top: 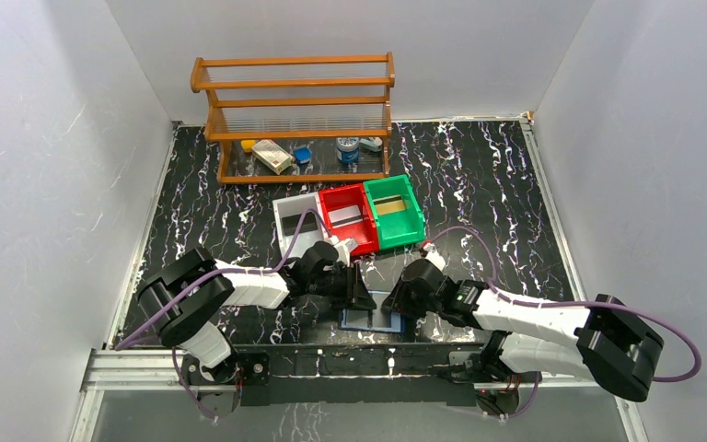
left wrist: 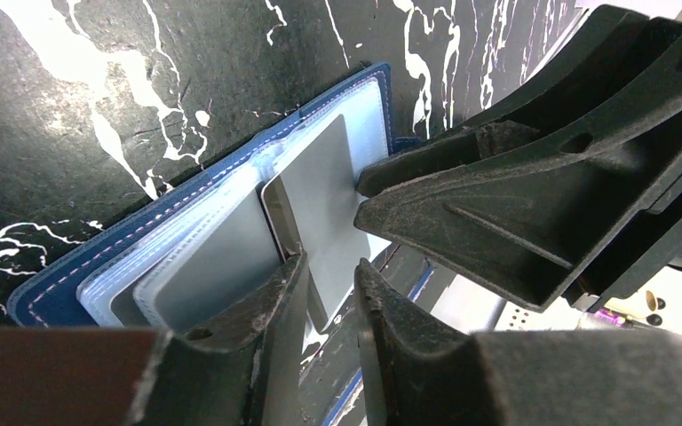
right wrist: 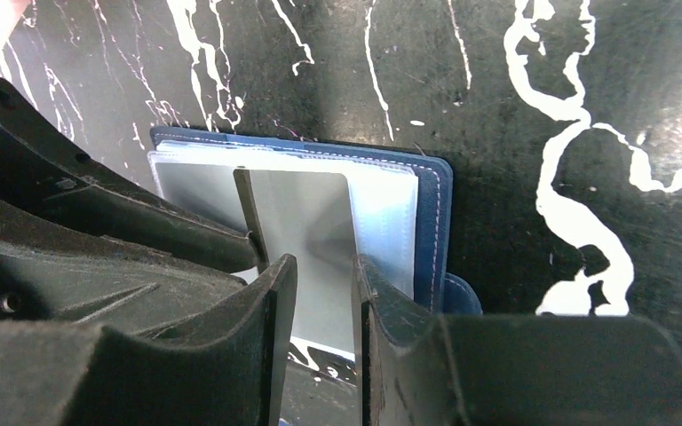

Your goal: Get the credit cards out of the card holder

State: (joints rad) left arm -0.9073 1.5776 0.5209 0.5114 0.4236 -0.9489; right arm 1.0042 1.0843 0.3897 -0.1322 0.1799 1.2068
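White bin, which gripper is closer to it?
Left. The left gripper is just in front of the white bin, to its right; the right gripper is farther right, across the card holder.

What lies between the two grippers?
A grey card in the open card holder, between left gripper and right gripper; both wrist views show it.

bright, even light above; wrist views soft up close
the top view was sharp and evenly lit, with no hard shadows on the glossy desk. in the wrist views the left hand and right hand loomed dark and blurred, and a pale sheen lay on the card holder sleeves.
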